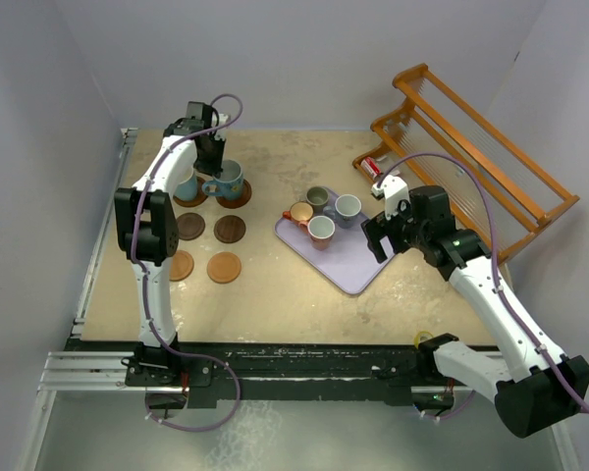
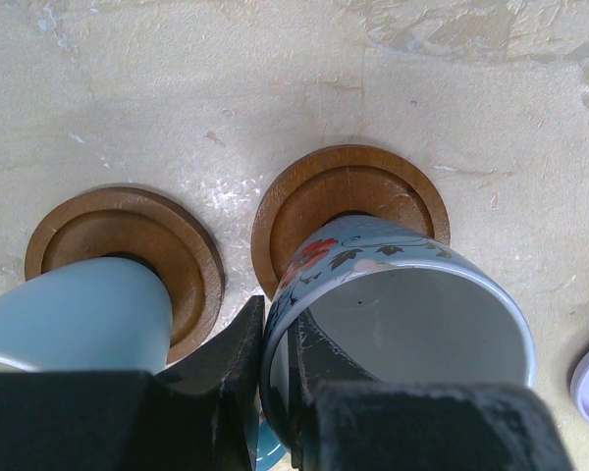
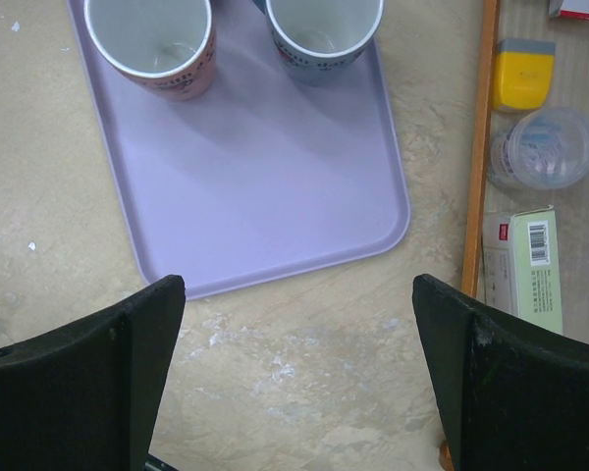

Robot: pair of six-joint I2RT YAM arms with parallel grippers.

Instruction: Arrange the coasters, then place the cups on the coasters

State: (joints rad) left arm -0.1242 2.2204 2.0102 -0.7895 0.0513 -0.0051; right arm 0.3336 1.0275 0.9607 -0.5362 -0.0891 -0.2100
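six coasters (image 1: 230, 229) lie in two columns of three on the left half of the tabletop (image 1: 275, 294). the far pair each carry a cup: a plain light blue cup (image 1: 187, 184) on the left one and a flowered light blue cup (image 1: 228, 181) on the right one, the two cups just beside each other. the left end effector (image 2: 275, 343) is closed on the flowered cup's rim, one finger inside the wall and one outside, wedged between the two cups. the other four coasters are bare. the right end effector (image 3: 299, 334) hangs with its jaws spread wide and nothing between them, over the near edge of the lavender tray (image 3: 275, 196). on the tray stand the pinkish-red cup (image 3: 152, 44), grey-blue cup (image 3: 322, 34), orange cup (image 1: 300, 211) and grey-olive cup (image 1: 317, 196), grouped at its far left end.
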